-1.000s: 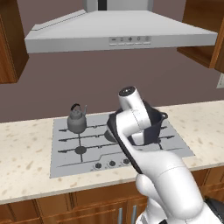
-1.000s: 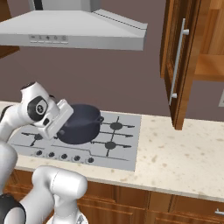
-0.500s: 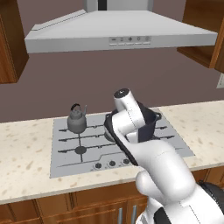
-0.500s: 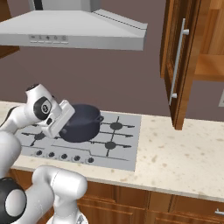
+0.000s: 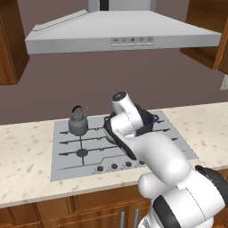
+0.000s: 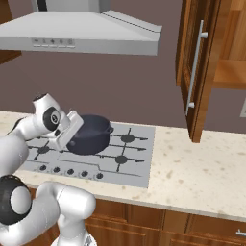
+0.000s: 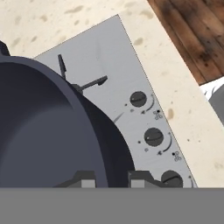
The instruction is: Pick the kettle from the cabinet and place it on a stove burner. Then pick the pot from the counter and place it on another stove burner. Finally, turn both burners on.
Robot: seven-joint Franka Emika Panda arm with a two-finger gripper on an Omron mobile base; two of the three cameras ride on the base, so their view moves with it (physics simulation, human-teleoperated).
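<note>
Gripper (image 7: pixel 107 177) pinches the pot (image 6: pixel 90 134) rim, apparently over a burner (image 5: pixel 82 152)-side cooktop; lower it level, centred, before letting go.

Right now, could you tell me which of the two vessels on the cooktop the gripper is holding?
The pot, the wide dark blue-grey one: the gripper is shut on its rim. The small grey kettle stands alone on the cooktop's back-left burner.
</note>
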